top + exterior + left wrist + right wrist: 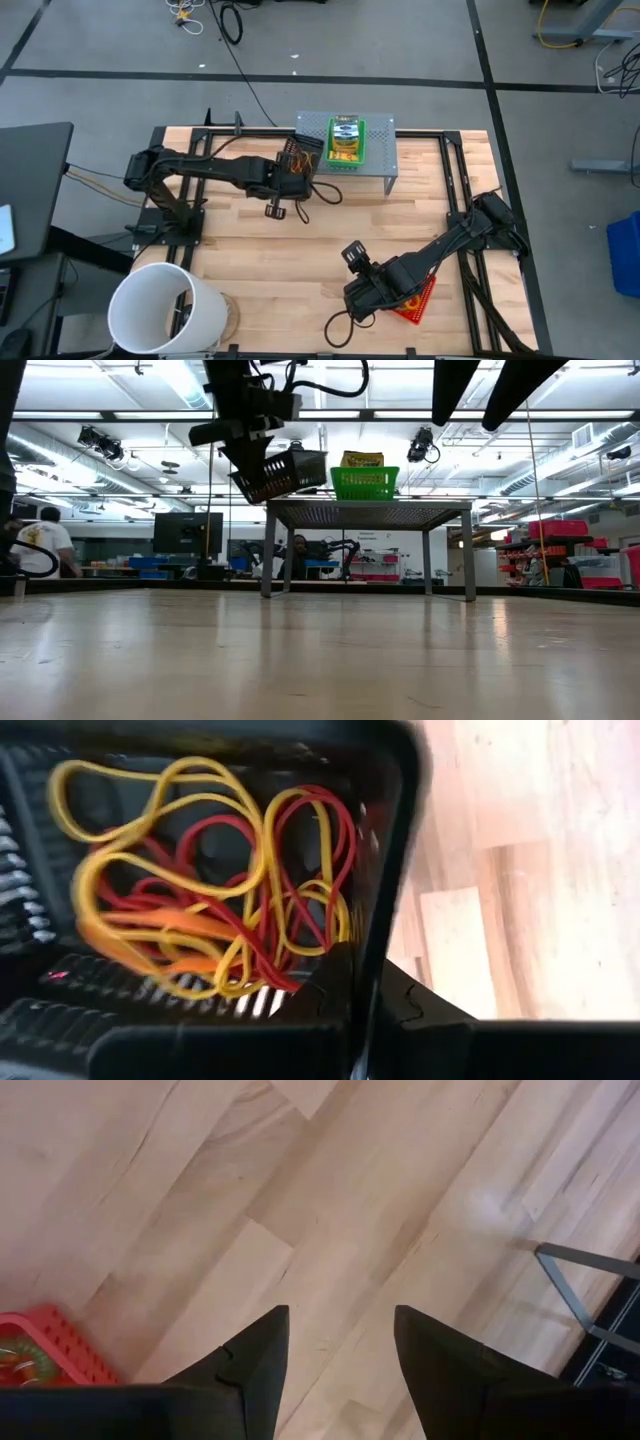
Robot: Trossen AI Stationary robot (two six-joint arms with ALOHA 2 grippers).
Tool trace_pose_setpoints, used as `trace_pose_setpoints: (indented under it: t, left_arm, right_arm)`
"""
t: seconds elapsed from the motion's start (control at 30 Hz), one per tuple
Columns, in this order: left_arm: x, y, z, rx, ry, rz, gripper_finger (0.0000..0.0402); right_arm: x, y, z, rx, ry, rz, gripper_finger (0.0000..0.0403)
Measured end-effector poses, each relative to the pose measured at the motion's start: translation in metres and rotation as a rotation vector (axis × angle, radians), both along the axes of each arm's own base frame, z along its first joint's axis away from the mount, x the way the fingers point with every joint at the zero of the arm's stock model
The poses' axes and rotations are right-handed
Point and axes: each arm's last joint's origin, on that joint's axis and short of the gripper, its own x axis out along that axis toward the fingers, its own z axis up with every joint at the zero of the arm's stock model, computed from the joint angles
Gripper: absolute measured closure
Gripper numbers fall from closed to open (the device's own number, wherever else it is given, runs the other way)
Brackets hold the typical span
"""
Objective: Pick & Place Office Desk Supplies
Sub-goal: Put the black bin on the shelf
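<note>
A black mesh tray (300, 155) (280, 475) filled with yellow, red and orange rubber bands (200, 890) hangs tilted in the air beside the left end of the grey stand (390, 165). My left gripper (293, 170) is shut on it. On the stand rests a green mesh tray (346, 140) (365, 482) with crayon boxes (362, 458) in it. My right gripper (340, 1350) (352, 300) hovers open over bare wood at the near right. A red mesh tray (415, 297) (50, 1345) lies on the table beside it. My left gripper holds the black tray by its side wall at the rim (375, 950), with one finger (330, 980) inside the tray and the other outside. The fingers slant down from the table's left side. The tray is lifted clear of the table and tilted.
A big white bucket (160, 310) stands at the near left corner. The grey stand (370, 515) rises on legs at the far middle, with room beneath it. Bare wood lies across the table's centre (330, 225). Black frame rails (455, 180) border the table.
</note>
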Motion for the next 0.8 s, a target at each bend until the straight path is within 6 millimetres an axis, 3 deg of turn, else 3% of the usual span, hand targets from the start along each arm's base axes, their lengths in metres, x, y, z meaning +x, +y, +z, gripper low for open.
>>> trace_pose_setpoints:
  t: [0.4,0.8]
  left_arm:
    - [0.001,0.006,0.043,-0.082,-0.018,0.006,0.0398]
    - [0.039,0.038,0.033,-0.168,0.112,0.03,0.0398]
  right_arm:
    - [0.0,0.001,0.0,0.021,0.014,0.006,0.0213]
    - [-0.001,0.003,-0.001,0.051,0.019,-0.017,0.0213]
